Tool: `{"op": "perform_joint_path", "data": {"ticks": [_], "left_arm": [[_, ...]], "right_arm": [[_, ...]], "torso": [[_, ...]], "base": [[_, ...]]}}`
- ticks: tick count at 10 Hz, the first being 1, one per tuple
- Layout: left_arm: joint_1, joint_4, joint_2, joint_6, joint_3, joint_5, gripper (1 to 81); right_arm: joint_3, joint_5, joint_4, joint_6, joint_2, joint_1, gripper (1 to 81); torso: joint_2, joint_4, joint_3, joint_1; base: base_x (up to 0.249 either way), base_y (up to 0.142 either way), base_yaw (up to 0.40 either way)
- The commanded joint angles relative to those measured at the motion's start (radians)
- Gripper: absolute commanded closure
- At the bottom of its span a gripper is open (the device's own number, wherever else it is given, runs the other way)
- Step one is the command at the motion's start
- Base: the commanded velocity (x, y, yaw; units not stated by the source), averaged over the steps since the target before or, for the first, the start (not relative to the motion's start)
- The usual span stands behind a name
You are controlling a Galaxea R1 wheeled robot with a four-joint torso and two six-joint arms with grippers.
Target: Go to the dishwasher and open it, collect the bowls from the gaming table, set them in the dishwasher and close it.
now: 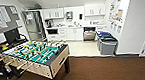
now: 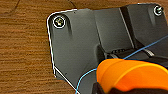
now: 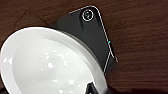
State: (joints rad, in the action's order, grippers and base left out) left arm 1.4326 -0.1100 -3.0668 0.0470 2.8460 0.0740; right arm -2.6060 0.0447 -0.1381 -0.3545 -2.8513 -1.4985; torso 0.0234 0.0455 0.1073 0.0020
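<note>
Two bowls: orange bowl (image 2: 130,75), white bowl (image 3: 50,65)

We recorded a brown carpeted floor (image 1: 103,70) across the foreground, giving way to a pale hard floor (image 1: 83,47) before the kitchen units. On the carpet stood a foosball table (image 1: 37,57) with a green field and rods, its dark legs planted on the pile. On the pale floor stood grey bins (image 1: 107,43) with coloured lids, side by side near the right-hand wall. A white countertop (image 1: 75,26) ran along the far wall; small items sat on it, too blurred for us to identify. Both wrist views showed a brown wood-grain surface beneath the arms.
</note>
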Motion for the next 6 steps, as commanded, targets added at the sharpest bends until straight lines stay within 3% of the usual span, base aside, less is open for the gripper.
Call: {"op": "perform_joint_path", "data": {"ticks": [1, 6], "left_arm": [[-0.045, -0.008, 0.002, -0.009, 0.003, 0.058, 81.1], [-0.045, -0.01, 0.003, -0.009, 0.003, 0.058, 81.1]], "right_arm": [[0.001, -0.046, -0.009, 0.003, 0.013, 0.042, 81.1], [0.001, -0.046, -0.009, 0.003, 0.013, 0.04, 81.1]], "torso": [[0.0, 0.0, 0.0, 0.0], [0.0, 0.0, 0.0, 0.0]], "base": [[0.192, 0.0, 0.0], [0.192, 0.0, 0.0]]}}
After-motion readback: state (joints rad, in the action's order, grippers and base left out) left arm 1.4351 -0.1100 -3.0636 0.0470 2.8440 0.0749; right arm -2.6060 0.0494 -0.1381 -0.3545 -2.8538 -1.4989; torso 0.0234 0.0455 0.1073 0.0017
